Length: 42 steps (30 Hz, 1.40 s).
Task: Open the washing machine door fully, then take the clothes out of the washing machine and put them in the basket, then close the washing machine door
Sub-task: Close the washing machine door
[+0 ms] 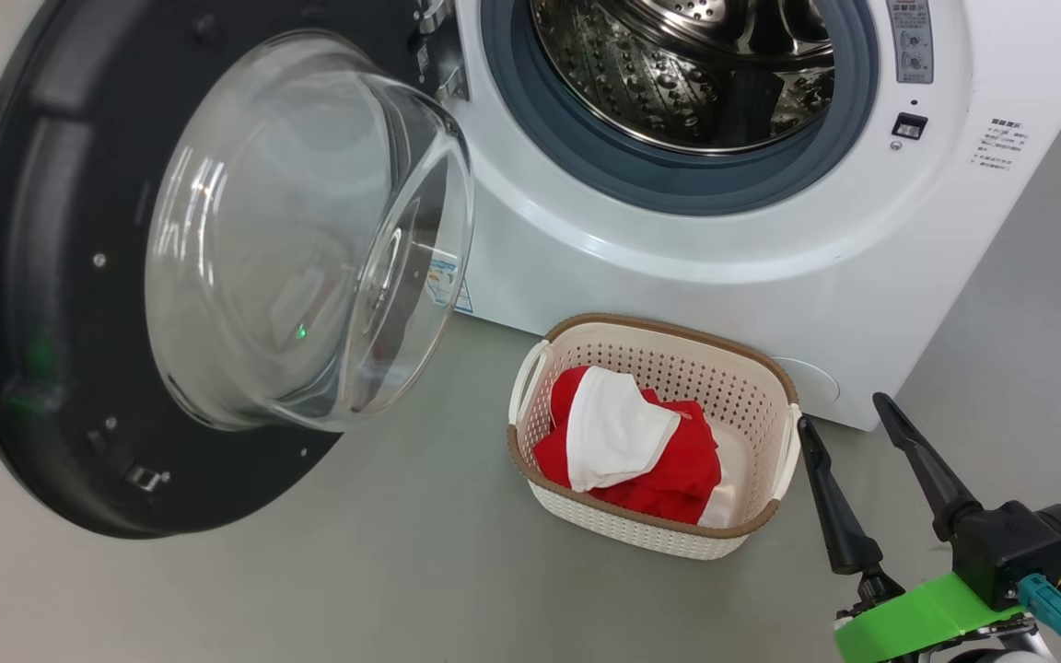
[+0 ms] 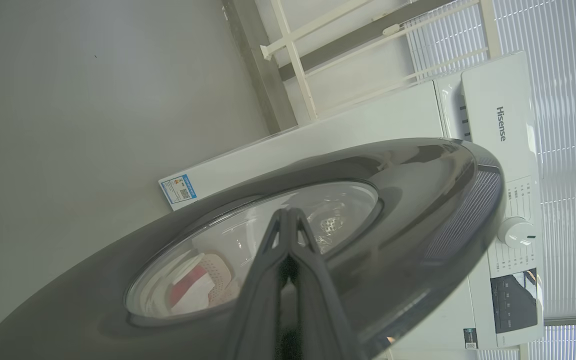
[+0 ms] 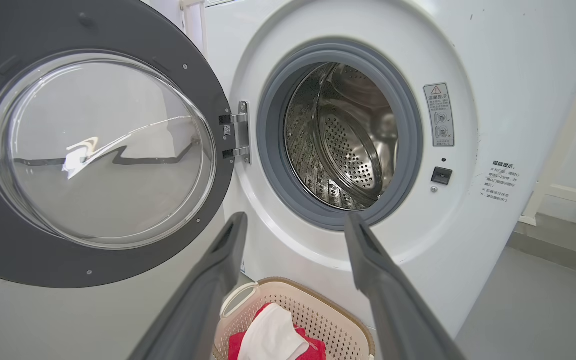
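The washing machine door (image 1: 42, 304) stands swung wide to the left, its glass bowl (image 1: 309, 230) bulging toward the washing machine (image 1: 770, 276). The steel drum (image 3: 348, 145) shows bare metal. Red and white clothes (image 1: 627, 442) lie in the cream basket (image 1: 752, 387) on the floor below the opening. My right gripper (image 1: 842, 412) hangs open just right of the basket, with nothing between its fingers. In the left wrist view my left gripper (image 2: 288, 212) is shut and empty, pointing at the door's outer face (image 2: 408, 225) by the window edge; I cannot tell whether it touches.
Grey floor (image 1: 383, 571) spreads around the basket and under the door. A white rail frame (image 2: 308, 65) and window blinds (image 2: 568, 125) stand behind the machine. The control panel with its dial (image 2: 515, 232) tops the machine's front.
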Available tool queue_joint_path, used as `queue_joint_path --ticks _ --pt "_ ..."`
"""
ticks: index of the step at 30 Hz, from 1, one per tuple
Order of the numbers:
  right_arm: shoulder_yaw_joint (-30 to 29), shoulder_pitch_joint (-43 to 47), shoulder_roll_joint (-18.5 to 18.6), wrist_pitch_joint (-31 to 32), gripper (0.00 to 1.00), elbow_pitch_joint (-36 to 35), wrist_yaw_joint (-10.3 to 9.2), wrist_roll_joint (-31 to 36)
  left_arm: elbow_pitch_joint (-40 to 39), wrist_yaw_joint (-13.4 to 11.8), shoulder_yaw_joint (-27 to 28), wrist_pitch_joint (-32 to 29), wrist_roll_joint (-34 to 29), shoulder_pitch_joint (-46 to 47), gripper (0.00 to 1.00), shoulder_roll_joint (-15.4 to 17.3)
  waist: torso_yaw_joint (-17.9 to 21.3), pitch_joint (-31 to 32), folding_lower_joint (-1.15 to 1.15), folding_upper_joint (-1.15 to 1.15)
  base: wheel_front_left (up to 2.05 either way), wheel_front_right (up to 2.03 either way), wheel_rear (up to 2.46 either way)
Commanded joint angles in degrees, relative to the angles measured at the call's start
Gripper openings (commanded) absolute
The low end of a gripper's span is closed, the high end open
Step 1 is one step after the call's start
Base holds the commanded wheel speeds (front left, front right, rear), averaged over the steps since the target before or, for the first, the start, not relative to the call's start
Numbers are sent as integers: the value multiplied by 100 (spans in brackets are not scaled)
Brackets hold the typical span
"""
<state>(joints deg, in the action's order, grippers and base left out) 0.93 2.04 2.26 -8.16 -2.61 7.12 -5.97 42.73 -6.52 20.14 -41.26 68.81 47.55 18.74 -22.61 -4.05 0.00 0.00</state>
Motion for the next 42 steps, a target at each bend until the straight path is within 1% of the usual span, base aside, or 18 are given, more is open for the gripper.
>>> queue_joint_path --ticks 1,4,11,17,21,22,28,34,42 --pt "153 -279 62 -79 100 -104 36 -54 -312 33 68 -116 110 -116 0 118 -11 -8 0 0 0 0 0" --pt "157 -296 62 -112 100 -62 36 -65 -591 -23 167 -178 260 -235 0 -15 -16 -17 0 0 0 0 0" --pt "149 -289 62 -179 100 18 36 -118 -1404 -237 373 -410 628 -614 0 -385 3 8 0 0 0 0 0" --pt "152 -277 62 -237 100 104 36 -178 -2212 -416 368 -483 705 -1084 0 -723 24 70 0 0 0 0 0" --pt "159 -263 62 -267 100 149 36 -212 -2716 -579 381 -515 793 -1357 0 -992 35 101 0 0 0 0 0" --pt "159 -263 62 -267 100 149 36 -212 -2716 -579 381 -515 793 -1357 0 -992 35 101 0 0 0 0 0" --pt "174 -257 62 -298 100 185 36 -256 -3418 -860 442 -443 969 -1711 0 -1349 67 140 0 0 0 0 0" --pt "192 -233 62 -300 100 192 36 -287 -3955 -1048 241 -435 1166 -2065 0 -1526 83 165 0 0 0 0 0" --pt "211 -222 62 -318 100 200 36 -309 -4439 -1251 -139 -186 1661 -2468 0 -1582 131 136 0 0 0 0 0"
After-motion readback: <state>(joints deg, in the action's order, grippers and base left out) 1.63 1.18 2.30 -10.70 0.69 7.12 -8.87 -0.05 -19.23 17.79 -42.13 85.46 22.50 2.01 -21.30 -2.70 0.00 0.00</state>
